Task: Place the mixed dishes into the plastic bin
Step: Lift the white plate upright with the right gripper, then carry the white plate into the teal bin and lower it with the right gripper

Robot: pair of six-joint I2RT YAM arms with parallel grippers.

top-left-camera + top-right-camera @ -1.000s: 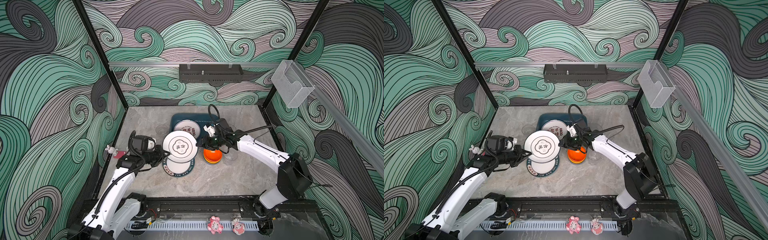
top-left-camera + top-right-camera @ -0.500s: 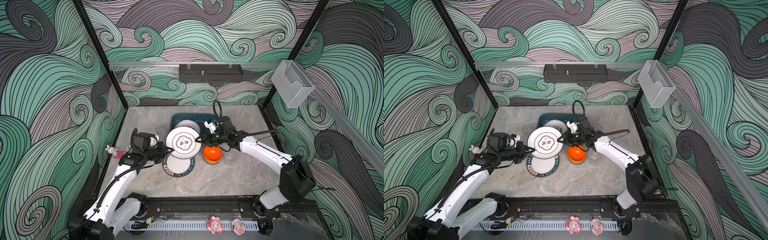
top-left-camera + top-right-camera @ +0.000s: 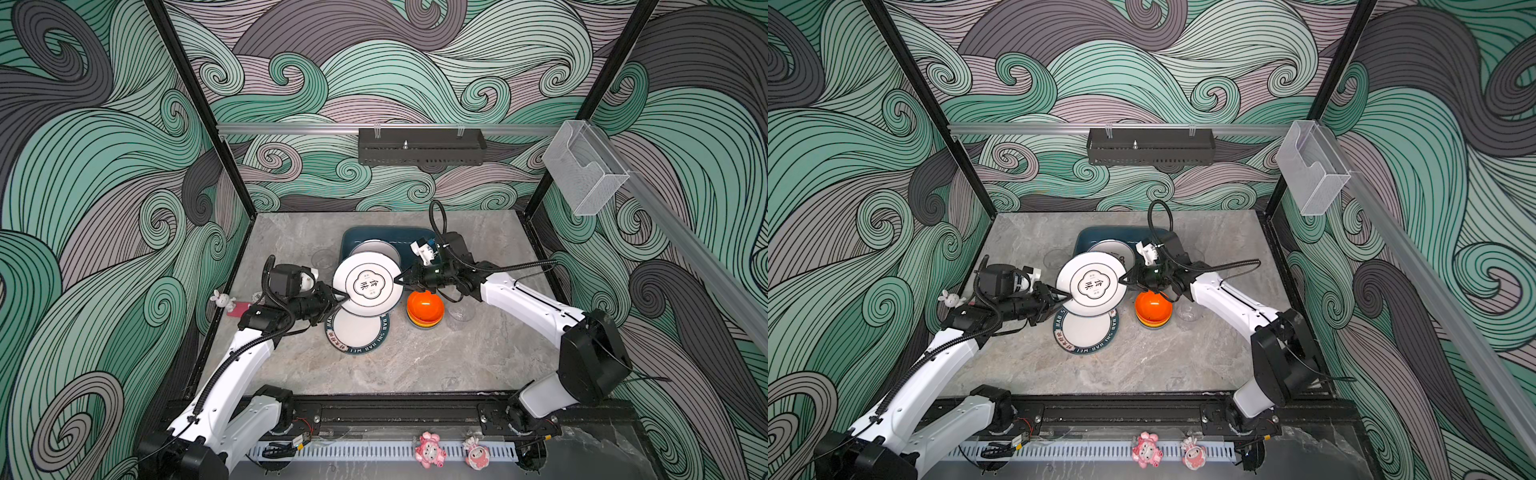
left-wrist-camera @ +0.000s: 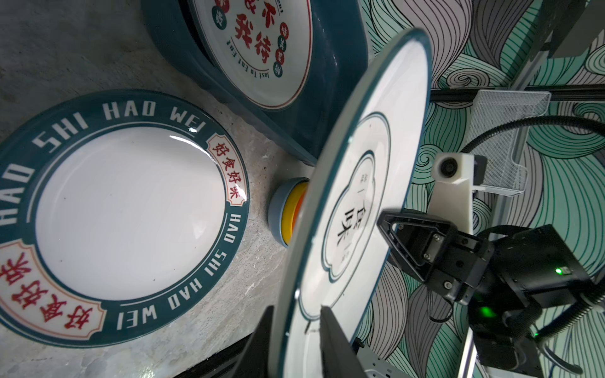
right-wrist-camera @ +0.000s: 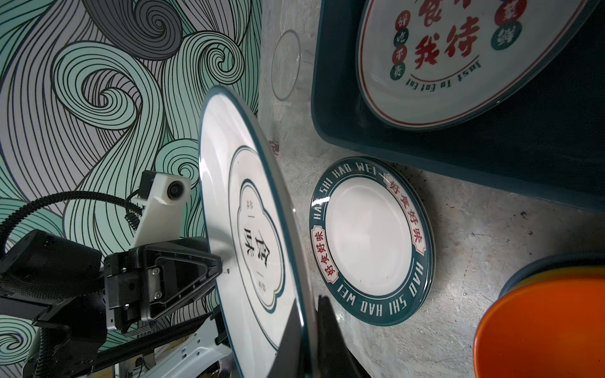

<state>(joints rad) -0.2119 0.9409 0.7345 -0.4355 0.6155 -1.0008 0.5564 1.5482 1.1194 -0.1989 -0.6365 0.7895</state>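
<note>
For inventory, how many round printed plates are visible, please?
3: red-lettered plate in teal plastic bin; black-lettered plate in right gripper; teal-rimmed plate on table. More may hide.

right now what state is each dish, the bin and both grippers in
lifted plate, tilted in midair
right gripper, shut on its rim
left gripper, open astride its opposite rim
hao wei plate, flat on the table
red-lettered plate, in the plastic bin
bowl stack, on the table, orange on top
clear tumblers, on the table
</note>
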